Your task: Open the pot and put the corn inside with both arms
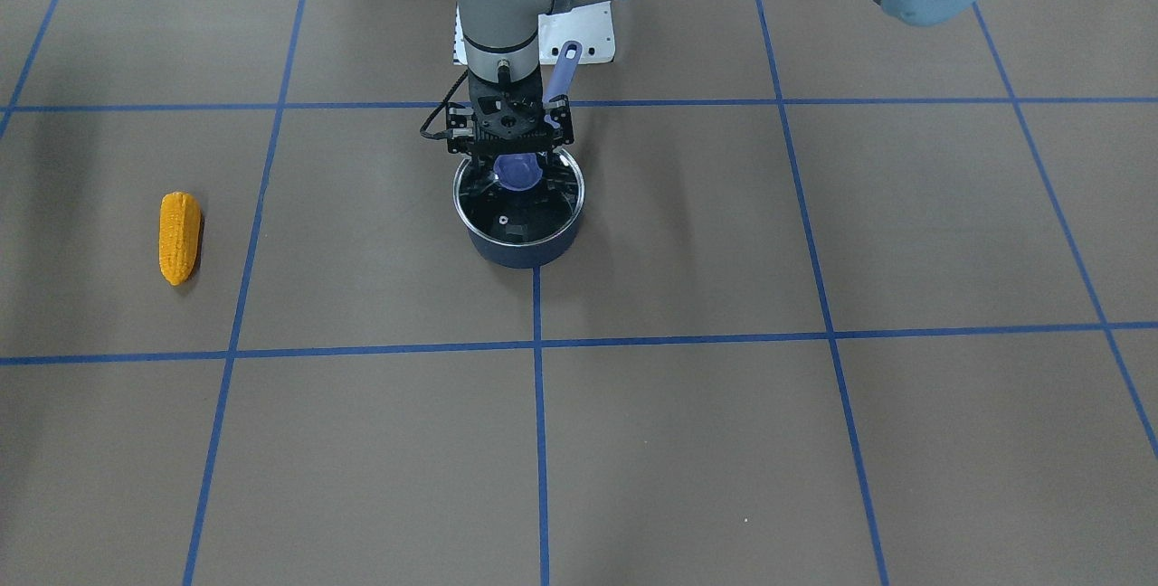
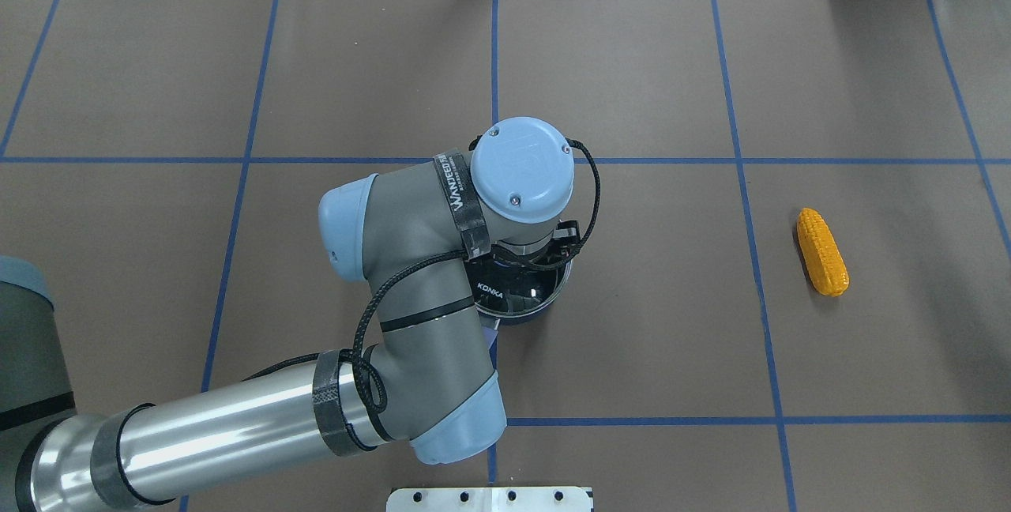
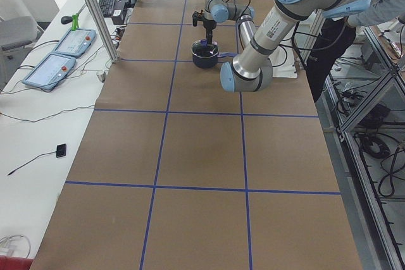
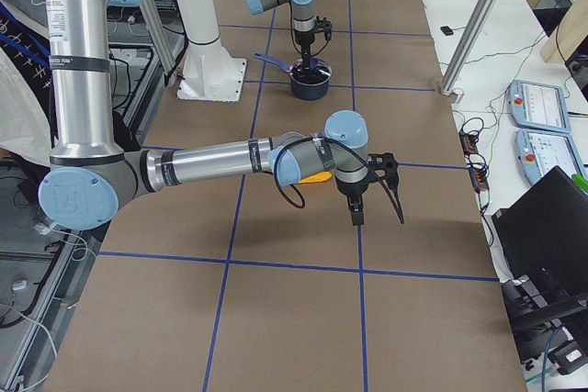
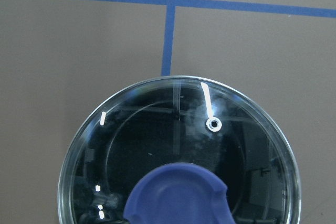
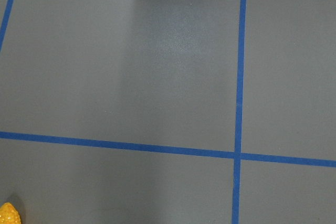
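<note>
The dark navy pot [image 1: 523, 238] stands near the table's middle with its glass lid [image 5: 157, 145] on it and its lavender handle [image 1: 565, 66] pointing toward the robot's base. My left gripper [image 1: 517, 172] hangs straight down over the lid, and its fingers stand apart on either side of the blue knob [image 5: 178, 195]. The orange-yellow corn [image 2: 821, 251] lies flat on my right side, far from the pot. My right gripper [image 4: 378, 222] hovers above the table near the corn [image 4: 317, 176]. I cannot tell whether it is open or shut.
The white pedestal plate [image 1: 579, 34] sits just behind the pot's handle. Blue tape lines grid the brown table [image 2: 632, 338]. Teach pendants [image 4: 542, 103] and metal posts [image 3: 95, 11] stand beyond the table's far edge.
</note>
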Robot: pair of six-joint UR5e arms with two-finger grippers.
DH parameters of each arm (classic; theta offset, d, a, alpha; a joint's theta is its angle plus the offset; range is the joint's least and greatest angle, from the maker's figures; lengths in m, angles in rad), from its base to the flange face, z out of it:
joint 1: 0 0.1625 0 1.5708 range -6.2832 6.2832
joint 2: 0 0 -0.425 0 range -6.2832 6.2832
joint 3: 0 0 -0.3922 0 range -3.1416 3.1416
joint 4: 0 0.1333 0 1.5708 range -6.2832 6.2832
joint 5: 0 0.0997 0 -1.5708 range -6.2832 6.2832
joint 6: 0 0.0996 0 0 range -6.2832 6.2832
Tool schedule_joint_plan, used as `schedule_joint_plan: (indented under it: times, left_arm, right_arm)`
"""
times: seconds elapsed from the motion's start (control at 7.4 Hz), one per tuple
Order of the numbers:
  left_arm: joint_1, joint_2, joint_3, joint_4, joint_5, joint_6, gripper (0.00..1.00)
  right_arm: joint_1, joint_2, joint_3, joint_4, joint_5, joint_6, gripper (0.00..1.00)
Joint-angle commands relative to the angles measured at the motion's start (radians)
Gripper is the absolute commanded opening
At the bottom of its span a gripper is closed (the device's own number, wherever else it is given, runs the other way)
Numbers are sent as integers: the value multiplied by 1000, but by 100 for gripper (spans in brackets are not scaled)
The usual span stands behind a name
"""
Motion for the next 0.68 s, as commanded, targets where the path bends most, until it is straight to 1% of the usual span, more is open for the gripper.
schedule_joint_plan:
  times: [0.0,0.14,0.41,0.54]
  left_arm:
    - [0,0,7,-15,7,1,98]
    - [-1,2,7,-15,13,1,97]
    - [-1,6,5,-13,13,3,80]
    - [-3,6,4,-13,13,3,79]
  right_arm:
    - [-1,0,0,0,0,0,100]
    - [-1,0,0,0,0,0,100]
    - [1,0,0,0,0,0,100]
    - [0,0,0,0,0,0,100]
